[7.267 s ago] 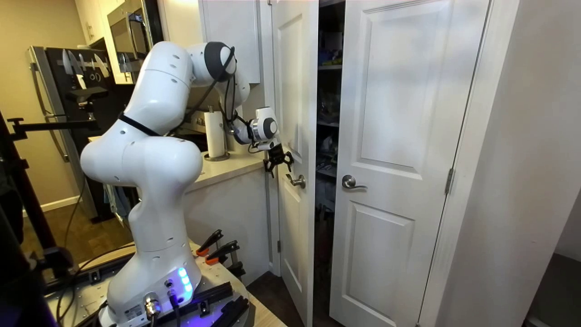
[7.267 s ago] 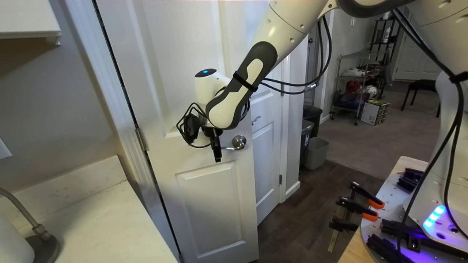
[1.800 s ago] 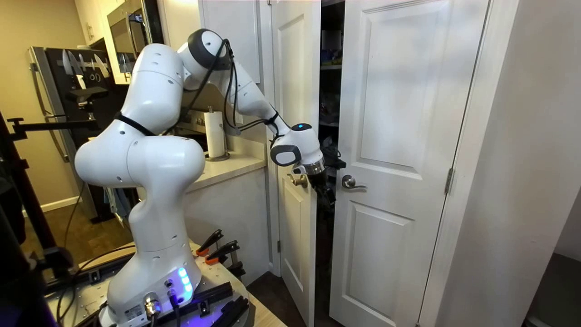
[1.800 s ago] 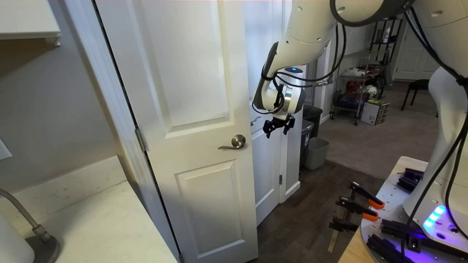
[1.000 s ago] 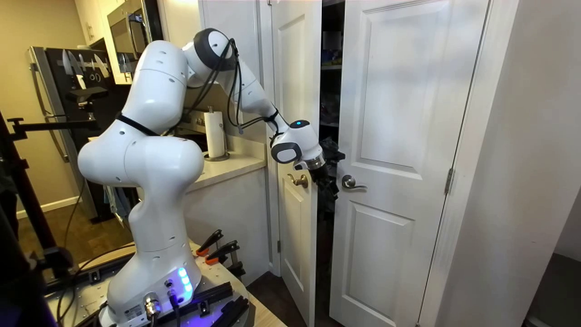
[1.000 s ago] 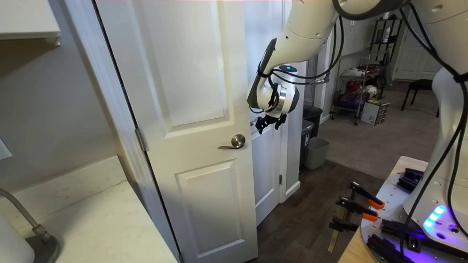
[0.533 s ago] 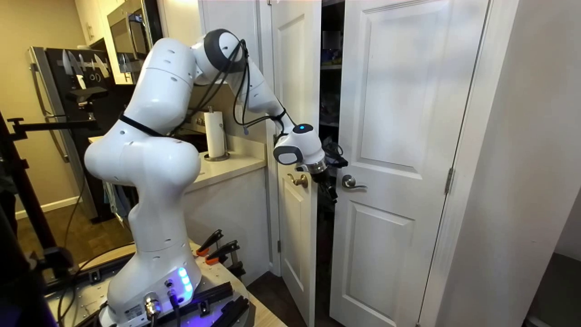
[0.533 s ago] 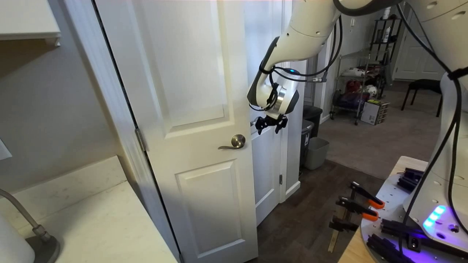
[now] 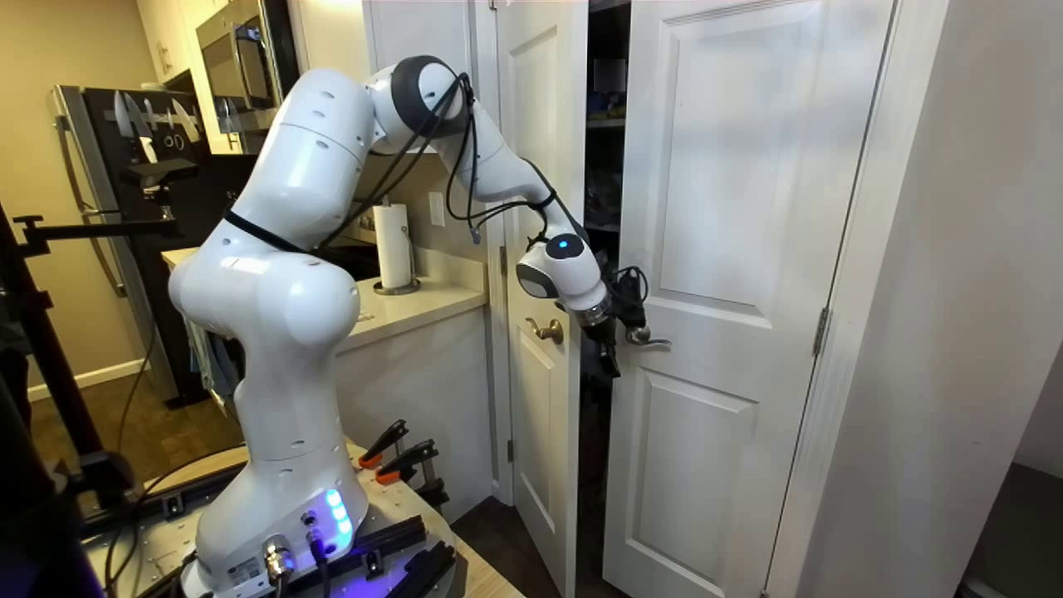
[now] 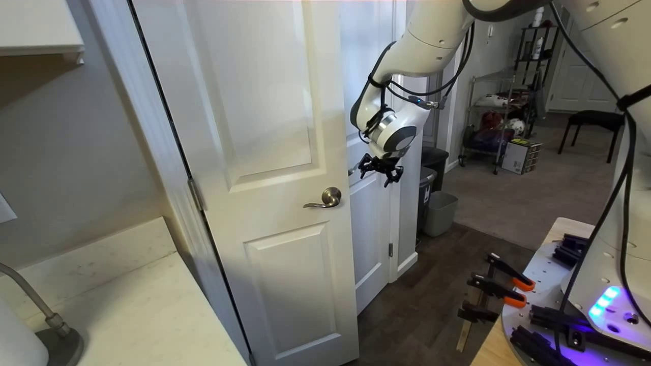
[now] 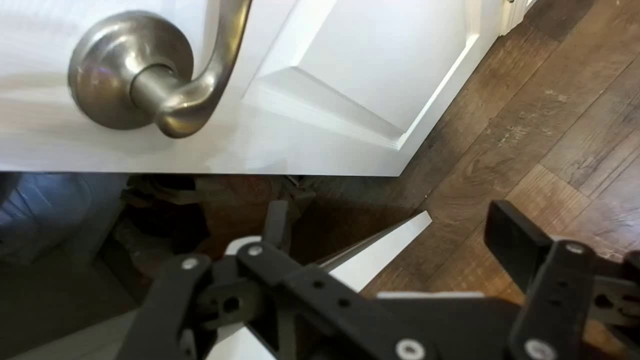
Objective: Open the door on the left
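We find the tall white door with recessed panels (image 9: 546, 382) standing partly open on the left in an exterior view, its hinge side near the pale marbled counter (image 9: 432, 304) and its curved brushed-metal lever handle (image 9: 555, 330) by the free edge. To its right is a matching white panelled door (image 9: 731, 432), and through the dark gap between the two we see pale-edged closet shelves (image 9: 605, 123). The white jointed robot arm (image 9: 286, 299) reaches to that gap, where its black two-fingered gripper (image 11: 392, 230) points downward at a tilt. We see its black fingers (image 11: 515, 240) standing well apart. In the wrist view the left door's white free edge shows between them, one finger over the dark opening, the other over the brown wood-plank floor (image 11: 540, 130); we cannot tell whether either touches the door. At the upper left of that view, near the gripper, we have the matching door's own bent grey-metal lever (image 11: 160, 90).
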Controlling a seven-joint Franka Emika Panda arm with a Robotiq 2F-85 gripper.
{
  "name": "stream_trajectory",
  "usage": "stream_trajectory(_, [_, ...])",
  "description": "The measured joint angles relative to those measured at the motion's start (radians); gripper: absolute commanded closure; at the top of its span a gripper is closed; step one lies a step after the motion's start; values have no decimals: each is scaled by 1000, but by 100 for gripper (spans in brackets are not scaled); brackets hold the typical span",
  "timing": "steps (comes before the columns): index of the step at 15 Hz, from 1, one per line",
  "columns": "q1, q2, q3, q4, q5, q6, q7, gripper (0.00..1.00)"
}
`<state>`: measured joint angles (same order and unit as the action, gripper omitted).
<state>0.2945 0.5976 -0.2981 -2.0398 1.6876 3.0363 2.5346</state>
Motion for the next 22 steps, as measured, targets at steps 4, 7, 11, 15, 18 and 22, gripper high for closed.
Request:
stream_trajectory(4, [-3,3,-5,24,162,-22,-40,0])
stream_trajectory(7, [-5,3,-8,23,201,-116,-56,0])
stream_trajectory(11, [-13,4,-10,15,206,-231,-63,0])
stream_trajectory(15, [-74,2,47,10,205,-268,-85,0])
stream_trajectory(18, [-163,2,130,10,205,-274,-130,0])
stream_trajectory(22, [-229,2,193,10,202,-301,-163,0])
